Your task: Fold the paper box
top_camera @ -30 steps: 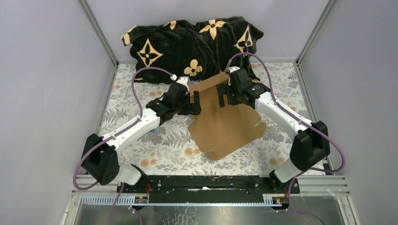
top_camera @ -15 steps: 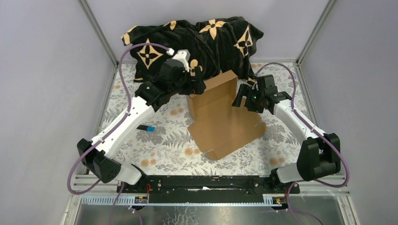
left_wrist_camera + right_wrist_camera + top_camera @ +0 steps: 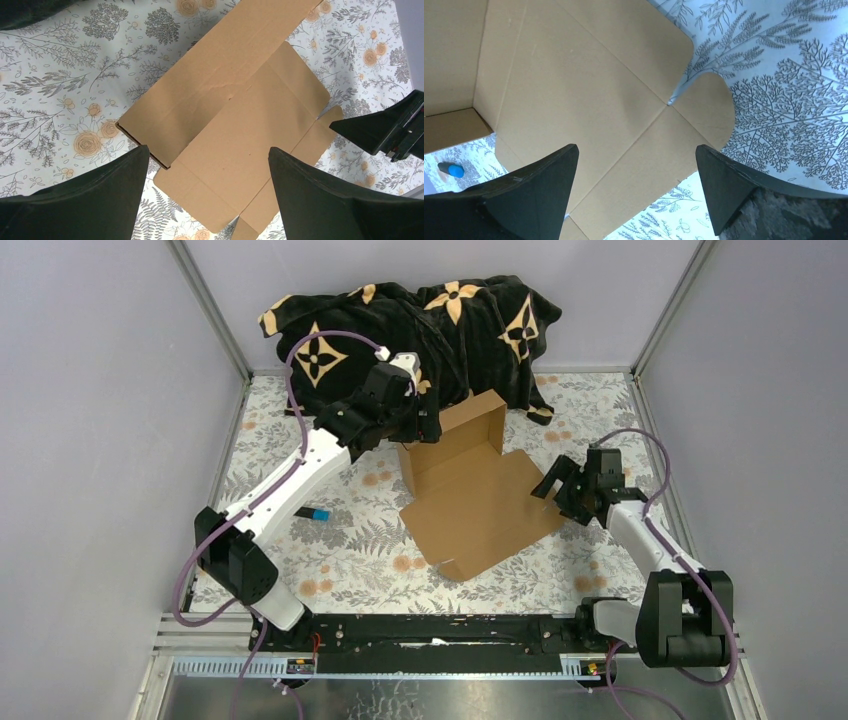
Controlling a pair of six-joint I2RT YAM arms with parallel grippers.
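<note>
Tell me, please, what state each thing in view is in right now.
paper box: partly folded, far walls standing, near panel and flaps lying flat.
left gripper: jaws open, empty, above the box's standing end.
right gripper: jaws open, empty, over the box's right edge.
blanket: crumpled in a heap behind the box.
blue-tipped marker: lying on its side, left of the box.

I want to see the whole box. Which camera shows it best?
The top camera: nearly the whole paper box shows, far walls standing, near panel flat. The left wrist view shows most of it; the right wrist view only part of the flat panel, flaps and standing walls.
</note>
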